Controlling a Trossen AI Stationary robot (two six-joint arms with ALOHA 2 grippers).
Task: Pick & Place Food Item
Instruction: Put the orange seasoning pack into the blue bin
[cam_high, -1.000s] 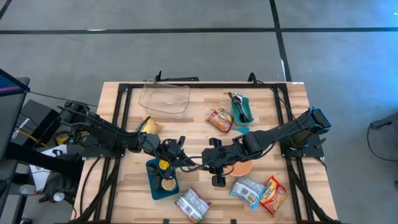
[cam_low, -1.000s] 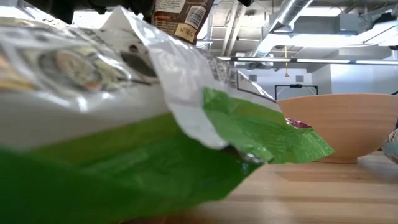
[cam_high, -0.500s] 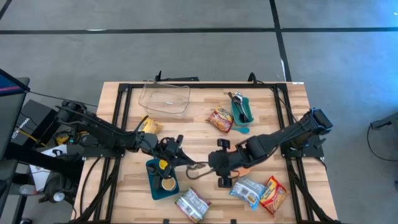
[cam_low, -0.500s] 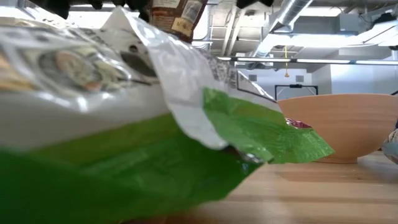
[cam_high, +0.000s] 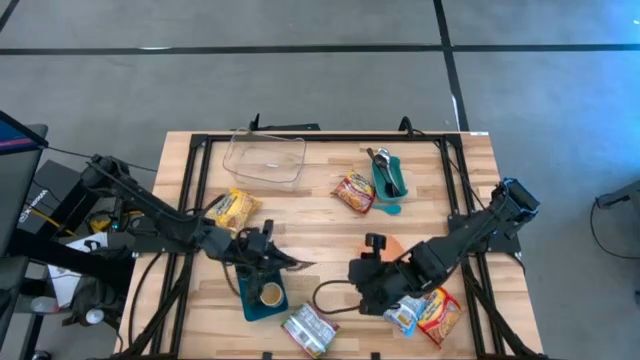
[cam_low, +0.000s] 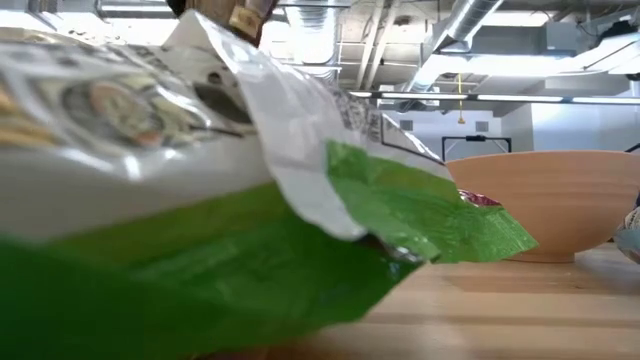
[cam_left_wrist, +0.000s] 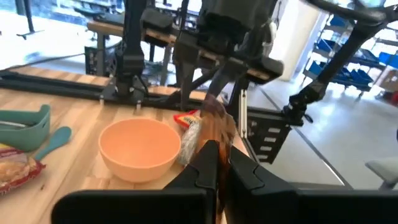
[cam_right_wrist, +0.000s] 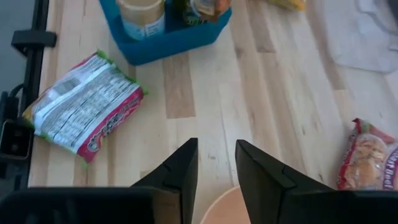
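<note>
My left gripper hovers over mid table, just right of the blue caddy, and is shut on a thin brown packet. The low view shows that packet high above the table at the picture's top edge. My right gripper stands open beside the orange bowl, over bare wood, with nothing between its fingers. A green, white and red noodle packet lies flat near the front edge. My left gripper pinches the brown packet's near end between its two fingers. The fingers lie level and point toward the table's right. The packet sticks out past the fingertips, lifted clear of the table.
Two more packets lie at the near right by my right arm. A yellow packet, a clear container, a red packet and a teal holder with spoons sit farther back. The caddy holds a cup.
The two grippers, close together at mid table a second ago, have drawn apart. My left gripper has gone toward the table's left with the brown packet held high. My right gripper has pulled back toward the near right, past the bowl.
</note>
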